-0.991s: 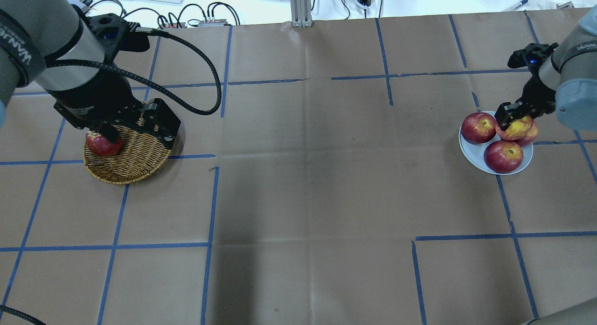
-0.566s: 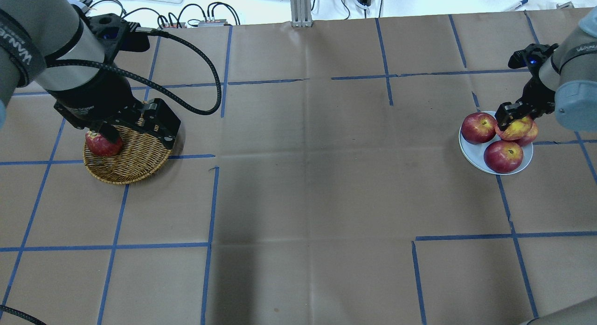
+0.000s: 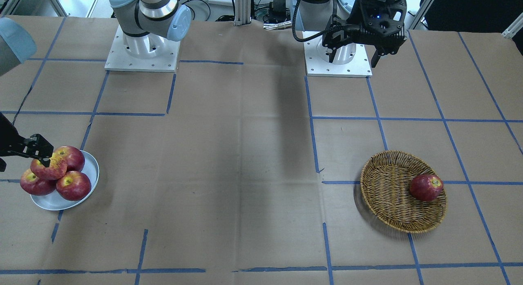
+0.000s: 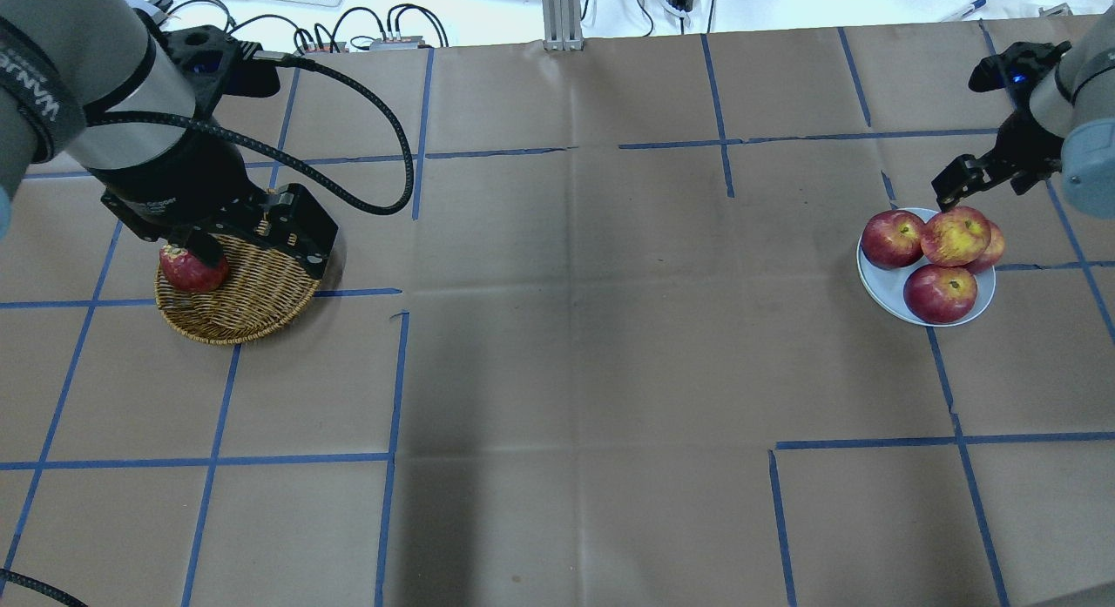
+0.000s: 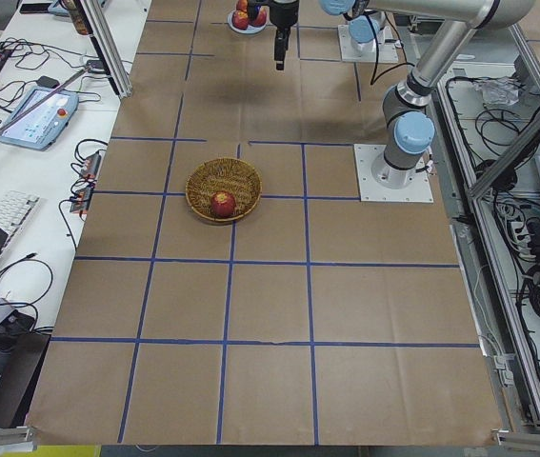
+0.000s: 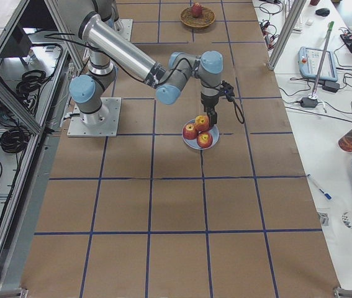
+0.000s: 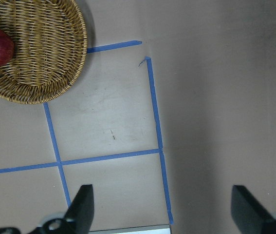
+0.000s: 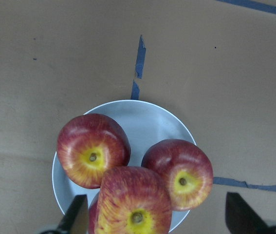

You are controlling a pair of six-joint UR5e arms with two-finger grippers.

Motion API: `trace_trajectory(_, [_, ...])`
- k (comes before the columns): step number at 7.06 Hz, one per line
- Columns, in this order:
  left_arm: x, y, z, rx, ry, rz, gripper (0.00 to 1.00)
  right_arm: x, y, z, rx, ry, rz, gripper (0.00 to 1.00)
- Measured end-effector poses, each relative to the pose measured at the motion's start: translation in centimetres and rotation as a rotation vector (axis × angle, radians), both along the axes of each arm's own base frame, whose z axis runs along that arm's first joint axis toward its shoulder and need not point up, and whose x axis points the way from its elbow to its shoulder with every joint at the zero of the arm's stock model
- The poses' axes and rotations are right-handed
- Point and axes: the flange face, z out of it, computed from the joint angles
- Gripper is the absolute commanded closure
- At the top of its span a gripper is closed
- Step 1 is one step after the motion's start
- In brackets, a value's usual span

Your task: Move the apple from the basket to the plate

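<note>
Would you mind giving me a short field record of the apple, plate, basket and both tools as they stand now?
apple: on the plate, stacked atop three darker apples
plate: holds four apples in all
basket: holds one dark red apple
right tool: open, above the apple, not gripping it
left tool: open, empty, raised above the table
task state: apple appears delivered

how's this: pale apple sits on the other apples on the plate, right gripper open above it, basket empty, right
No: the wicker basket is not empty; one dark red apple lies in it, as the exterior front-facing view shows. The pale apple atop the plate and the open right gripper are right.
</note>
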Motion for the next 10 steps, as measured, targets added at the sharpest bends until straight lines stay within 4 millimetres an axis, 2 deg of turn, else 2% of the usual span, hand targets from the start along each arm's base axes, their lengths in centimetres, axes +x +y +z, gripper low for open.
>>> trace_trajectory(1, [0.0,0.0,0.0,0.000,0.000,0.000,0.01,1.5,0.0,2.8,0.004,-0.009,-0.001,0.00])
trace_trajectory(2, [0.0,0.0,0.0,0.000,-0.001,0.000,0.01,4.6,0.6,5.6,0.024,-0.026,-0.018,0.00])
trace_trajectory(4, [0.0,-0.1,0.0,0.001,0.000,0.001,0.01,12.7,3.7,10.0,0.071,-0.058,-0.089,0.00])
trace_trajectory(6, [0.0,-0.1,0.0,0.001,-0.001,0.002,0.01,19.5,6.4,12.5,0.085,-0.096,-0.112,0.00])
trace_trajectory(7, [0.0,-0.1,0.0,0.001,0.000,0.002,0.01,21.4,7.2,13.1,0.087,-0.099,-0.115,0.00])
trace_trajectory(8, [0.0,-0.2,0.0,0.001,0.000,0.002,0.01,22.2,7.5,13.3,0.096,-0.091,-0.116,0.00])
trace_trajectory(10, [0.1,-0.2,0.0,0.000,-0.001,0.001,0.01,22.5,7.7,13.3,0.103,-0.083,-0.117,0.00])
